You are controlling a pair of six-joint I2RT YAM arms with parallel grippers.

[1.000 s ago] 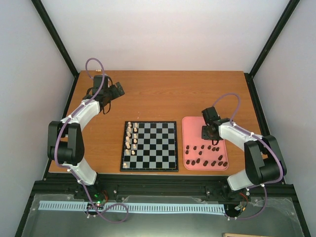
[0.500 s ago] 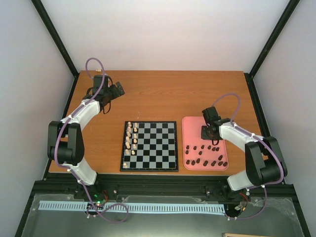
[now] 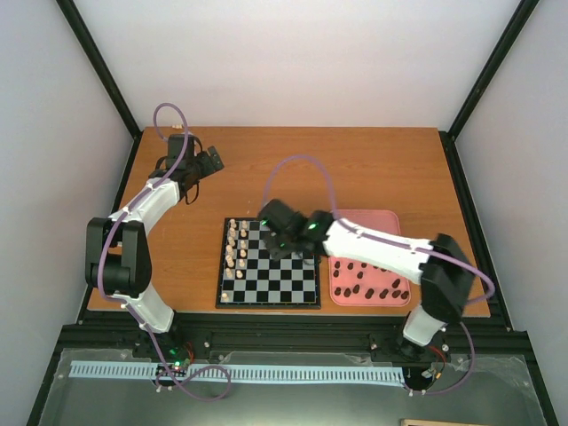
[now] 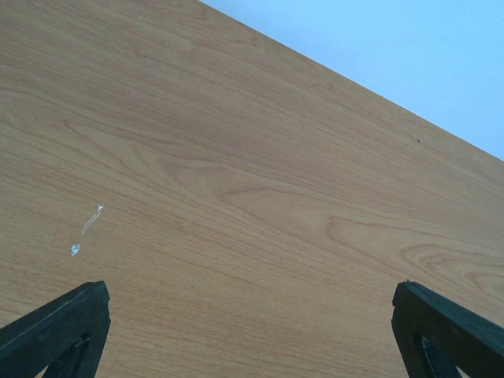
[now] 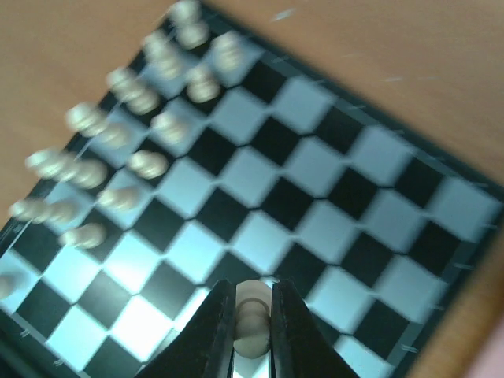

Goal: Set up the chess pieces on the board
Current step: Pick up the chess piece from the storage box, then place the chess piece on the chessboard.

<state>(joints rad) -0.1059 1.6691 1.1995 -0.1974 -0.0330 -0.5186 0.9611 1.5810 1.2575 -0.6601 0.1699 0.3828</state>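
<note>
The board lies at the table's middle front. Several cream chess pieces stand in its two left columns, and one cream piece sits alone at its near left corner. Several dark pieces lie on the pink tray. My right gripper hangs over the board's upper middle. In the right wrist view it is shut on a cream piece above the squares, with the standing cream pieces ahead on the left. My left gripper is open and empty over bare wood.
The pink tray lies right of the board, touching or nearly touching it. The right arm stretches across the tray's far half. The left arm reaches along the table's left side toward the far left corner. Black frame posts run along both table sides.
My right arm has swung left from above the pink tray to above the board and now holds a cream piece. The left arm has not moved.
</note>
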